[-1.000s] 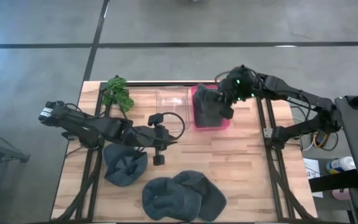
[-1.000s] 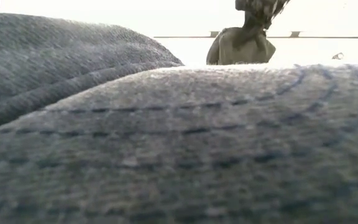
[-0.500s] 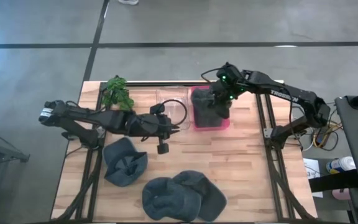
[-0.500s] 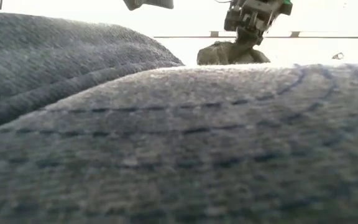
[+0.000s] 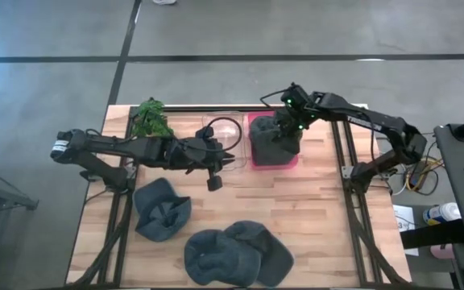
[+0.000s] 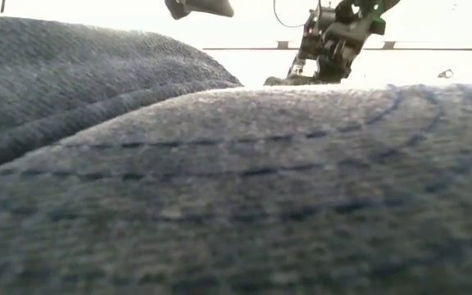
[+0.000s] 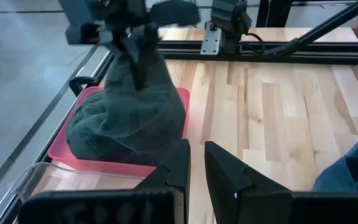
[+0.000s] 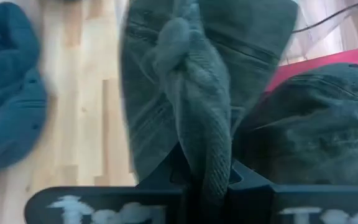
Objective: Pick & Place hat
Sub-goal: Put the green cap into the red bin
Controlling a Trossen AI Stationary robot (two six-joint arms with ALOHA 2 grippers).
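Note:
A grey-green hat (image 7: pixel 129 118) sits slumped in the pink tray (image 7: pixel 73 148) at the table's far side, its lower part resting on the tray floor. My right gripper (image 5: pixel 286 129) stands over it, shut on its bunched top; the low view shows this gripper (image 6: pixel 326 41) behind a blue hat. My left gripper (image 5: pixel 213 179) hovers left of the tray near the table's middle, fingers (image 7: pixel 178 163) almost together and empty, pointing at the tray. Three blue hats lie on the near half: one (image 5: pixel 161 208) on the left, two overlapping (image 5: pixel 236 254) at the near edge. My right gripper pinches a raised fold of the hat's top (image 8: pixel 207 155) between its two fingers, coming from above and pointing down. The cloth is gathered into a thick ridge of several layers. The hat hangs slack below the fingers with its lower part (image 7: pixel 114 146) resting in the pink tray.
A clear plastic container (image 5: pixel 224 135) stands just left of the tray. A green plant (image 5: pixel 151 119) is at the far left corner. A blue hat (image 6: pixel 220 188) fills the low view. Bare wood (image 5: pixel 321 209) lies right of the blue hats.
My right gripper has moved down over the pink tray, lowering the grey-green hat until its lower part settled into the tray and slumped. My left gripper has drifted toward the far edge and slightly right, closer to the tray.

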